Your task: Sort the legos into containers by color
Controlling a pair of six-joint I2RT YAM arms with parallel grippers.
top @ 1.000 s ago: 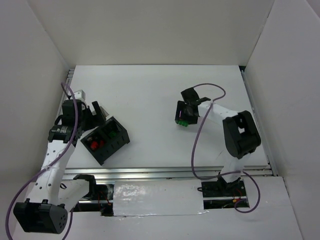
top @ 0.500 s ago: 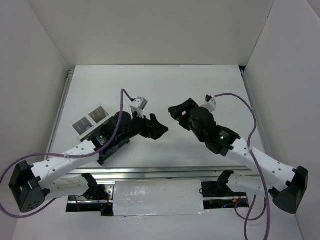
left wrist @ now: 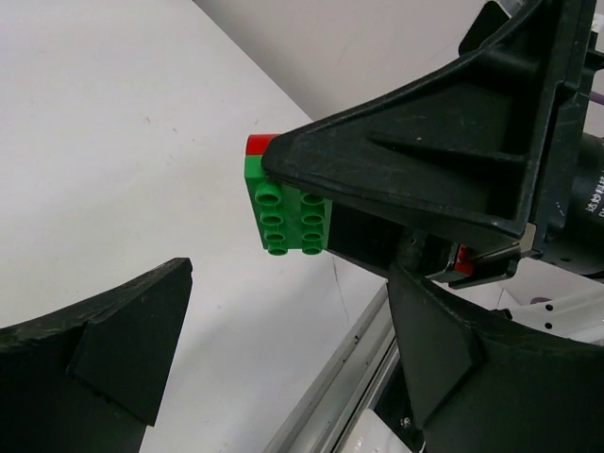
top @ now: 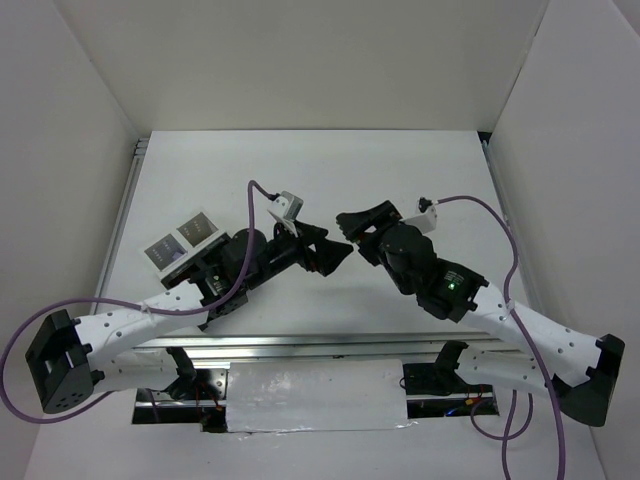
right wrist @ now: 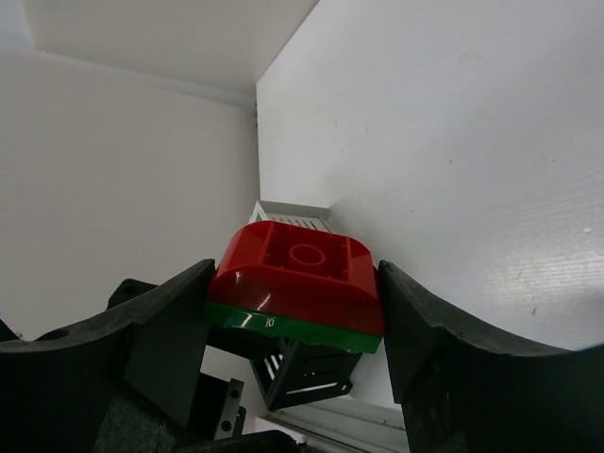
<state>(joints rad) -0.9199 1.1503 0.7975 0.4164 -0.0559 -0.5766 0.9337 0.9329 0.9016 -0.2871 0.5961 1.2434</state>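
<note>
Over a white table (top: 300, 170) between white walls (top: 300, 60), right tool (right wrist: 294, 316) clamps a red-green lego stack (right wrist: 294, 269); left tool (left wrist: 288, 316) gapes.

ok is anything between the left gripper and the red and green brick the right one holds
nothing visible does. the left gripper is open and faces the studded green side of the stacked brick across a bare gap. the right gripper clamps that brick, and one of its fingers covers the brick's upper right edge

A small "10" can be read on the green edge of the red-over-green lego (right wrist: 294, 283).
</note>
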